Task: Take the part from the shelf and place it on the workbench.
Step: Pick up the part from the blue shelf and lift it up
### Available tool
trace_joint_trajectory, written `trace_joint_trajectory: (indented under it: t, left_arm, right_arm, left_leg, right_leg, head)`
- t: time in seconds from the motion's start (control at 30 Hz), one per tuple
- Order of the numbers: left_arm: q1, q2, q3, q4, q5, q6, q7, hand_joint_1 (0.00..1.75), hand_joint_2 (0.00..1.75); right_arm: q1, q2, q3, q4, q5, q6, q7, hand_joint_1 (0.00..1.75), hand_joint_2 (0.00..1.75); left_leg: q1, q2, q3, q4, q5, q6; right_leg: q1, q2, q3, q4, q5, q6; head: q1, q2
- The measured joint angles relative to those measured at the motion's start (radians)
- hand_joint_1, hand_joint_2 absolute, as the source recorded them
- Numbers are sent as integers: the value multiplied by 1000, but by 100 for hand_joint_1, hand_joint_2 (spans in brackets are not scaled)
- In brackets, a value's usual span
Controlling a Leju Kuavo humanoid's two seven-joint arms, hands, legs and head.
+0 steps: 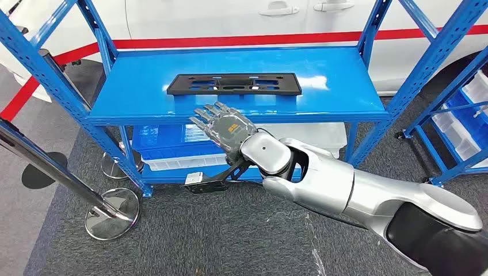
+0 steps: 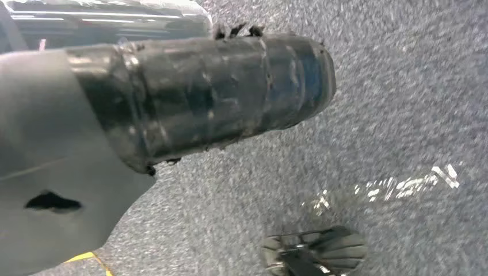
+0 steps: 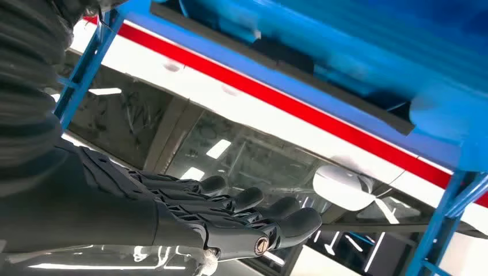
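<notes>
The part [image 1: 234,84] is a flat black rectangular frame lying across the middle of the blue shelf's top board [image 1: 144,98]. My right hand [image 1: 223,127] reaches in from the lower right. It hovers at the board's front edge, just short of the part, with its fingers stretched out and holding nothing. The right wrist view has those dark fingers [image 3: 230,213] spread and empty, with the part [image 3: 288,57] as a dark strip on the blue board beyond them. My left hand [image 2: 201,98] hangs over grey carpet, and its fingers are not readable.
A white car with a red barrier belt in front of it stands right behind the shelf. Blue bins [image 1: 172,150] sit on the lower board. Two chrome stanchion bases [image 1: 113,213] stand at the left, and a second blue rack [image 1: 460,126] at the right.
</notes>
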Motion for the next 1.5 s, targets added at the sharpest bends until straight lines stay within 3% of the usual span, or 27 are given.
trace_joint_trajectory:
  t: [0.13, 0.23, 0.27, 0.33, 0.4, 0.43, 0.5, 0.53, 0.57, 0.63, 0.73, 0.8, 0.87, 0.9, 0.93, 1.0, 1.03, 1.07, 1.2, 1.27, 1.37, 1.4, 1.43, 1.5]
  left_arm:
    - [-2, 3, -4, 5, 6, -1, 1, 0, 0]
    - [-2, 3, -7, 5, 7, -10, 5, 0, 0]
    - [-2, 3, -7, 5, 8, -15, 6, 0, 0]
    - [-2, 3, -8, 5, 9, -22, 7, 0, 0]
    - [-1, 3, -10, 6, 9, -22, 7, 0, 0]
    - [-1, 3, -10, 6, 9, -21, 7, 0, 0]
    - [1, 2, -11, 6, 10, -21, 6, 0, 0]
    - [0, 1, -11, 6, 11, -21, 6, 0, 0]
    - [-1, 1, -13, 6, 13, -21, 6, 0, 0]
    - [-3, 0, -17, 6, 16, -21, 6, 0, 0]
    - [-3, 1, -20, 6, 18, -22, 4, 0, 0]
    - [-2, 1, -21, 6, 19, -23, 3, 0, 0]
    - [-2, 1, -23, 6, 19, -23, 4, 0, 0]
    - [-1, 1, -23, 6, 20, -23, 4, 0, 0]
    - [1, 1, -24, 6, 21, -24, 5, 0, 0]
    - [3, 1, -24, 6, 23, -25, 7, 0, 0]
    - [4, 1, -24, 7, 24, -25, 8, 0, 0]
    - [4, 1, -25, 8, 25, -26, 9, 0, 0]
    - [0, 1, -26, 10, 26, -33, 12, 0, 0]
    - [1, 1, -26, 10, 28, -42, 14, 0, 0]
    - [-1, 1, -26, 10, 35, -54, 14, 0, 0]
    - [-1, 1, -26, 10, 37, -55, 14, 0, 0]
    - [-1, 1, -26, 10, 38, -55, 14, 0, 0]
    - [1, 1, -27, 10, 39, -55, 14, 0, 0]
  right_arm:
    - [-2, -4, 4, 0, 4, 7, 0, 0, 175]
    - [0, -8, 8, 1, 5, 13, 0, 0, 175]
    - [-1, -9, 8, 1, 5, 15, 0, 0, 175]
    - [2, -12, 8, 1, 5, 19, 0, 0, 175]
    - [10, -15, 8, 3, 5, 24, 0, 0, 175]
    - [12, -17, 9, 5, 5, 28, 0, 0, 175]
    - [12, -20, 9, 7, 5, 36, 0, 0, 175]
    - [11, -22, 9, 9, 4, 40, 0, 0, 175]
    - [10, -23, 9, 11, 3, 43, 0, 0, 175]
    - [9, -25, 9, 14, -1, 48, 1, 0, 175]
    - [8, -30, 9, 21, -3, 51, 7, 0, 175]
    - [7, -32, 9, 27, -6, 54, 12, 0, 175]
    - [10, -33, 9, 36, -12, 64, 29, 0, 175]
    - [12, -34, 9, 44, -13, 71, 42, 0, 175]
    - [14, -36, 9, 54, -13, 76, 55, 0, 175]
    - [15, -43, 9, 78, -9, 78, 69, 0, 175]
    - [14, -47, 9, 89, -6, 78, 71, 0, 175]
    - [13, -49, 9, 98, -5, 77, 72, 0, 175]
    - [12, -59, 8, 128, -6, 75, 87, 0, 175]
    - [12, -65, 4, 140, -8, 70, 90, 0, 175]
    - [19, -72, -2, 160, -12, 65, 89, 0, 175]
    - [25, -74, -2, 166, -13, 65, 87, 0, 175]
    - [29, -75, -2, 171, -14, 65, 86, 0, 175]
    - [32, -76, -2, 180, -15, 64, 84, 0, 175]
  left_leg:
    - [-15, 0, 22, -30, -31, 16]
    - [-8, 0, 40, -46, -46, 34]
    - [-6, 0, 49, -50, -51, 41]
    - [-7, 0, 65, -53, -64, 52]
    - [-7, -2, 84, -53, -79, 56]
    - [-7, -4, 96, -52, -87, 56]
    - [-7, -7, 121, -52, -106, 52]
    - [-9, -9, 130, -51, -116, 47]
    - [-11, -10, 136, -51, -124, 42]
    - [-13, -11, 142, -54, -133, 31]
    - [-9, -8, 143, -45, -148, 15]
    - [-5, -4, 94, 45, -179, 4]
    - [-3, -2, 10, 167, -203, -5]
    - [-1, -1, -22, 197, -192, -8]
    - [0, 0, -37, 191, -163, -10]
    - [4, 2, -19, 84, -67, -11]
    - [3, 2, 2, 28, -32, -9]
    - [1, 3, 20, -19, -17, -5]
    - [-5, 1, 44, -56, -36, 22]
    - [-2, 1, 60, -65, -44, 37]
    - [-3, 1, 83, -67, -63, 54]
    - [-4, 1, 91, -67, -71, 56]
    - [-4, 0, 101, -66, -80, 56]
    - [-4, -2, 126, -64, -100, 53]
  right_leg:
    - [1, 2, 4, 4, -11, 18]
    - [0, 0, -7, 27, -30, 31]
    - [0, -1, -31, 70, -43, 35]
    - [0, -2, -115, 202, -67, 39]
    - [-1, -2, -190, 281, -52, 40]
    - [-1, -2, -202, 266, -18, 38]
    - [1, -2, -180, 151, 76, 31]
    - [3, -2, -157, 90, 107, 26]
    - [6, -2, -139, 47, 120, 22]
    - [11, -1, -120, 16, 108, 14]
    - [6, 0, -101, -5, 100, -1]
    - [2, -1, -83, -16, 94, -10]
    - [2, -2, -68, -18, 82, -15]
    - [2, -2, -60, -18, 75, -14]
    - [2, -1, -51, -17, 67, -13]
    - [1, -1, -30, -16, 49, -8]
    - [2, 0, -22, -15, 41, -4]
    - [4, 1, -18, -14, 34, 2]
    - [4, 2, -15, -15, 20, 26]
    - [3, 1, -33, 29, -1, 35]
    - [3, 0, -149, 215, -47, 39]
    - [3, -1, -186, 260, -45, 40]
    - [2, -1, -207, 268, -24, 40]
    - [1, -2, -190, 174, 65, 36]
  head:
    - [0, 0]
    - [4, 0]
    - [5, 0]
    - [7, 0]
    - [7, 0]
    - [7, 0]
    - [7, 0]
    - [7, 0]
    - [6, 0]
    - [4, 0]
    - [0, 0]
    - [-5, 0]
    - [-7, 0]
    - [-7, 0]
    - [-7, 0]
    - [-7, 0]
    - [-7, 0]
    - [-8, 0]
    - [-8, 0]
    - [-7, 0]
    - [-6, 0]
    - [-6, 0]
    - [-5, 0]
    - [-5, 0]
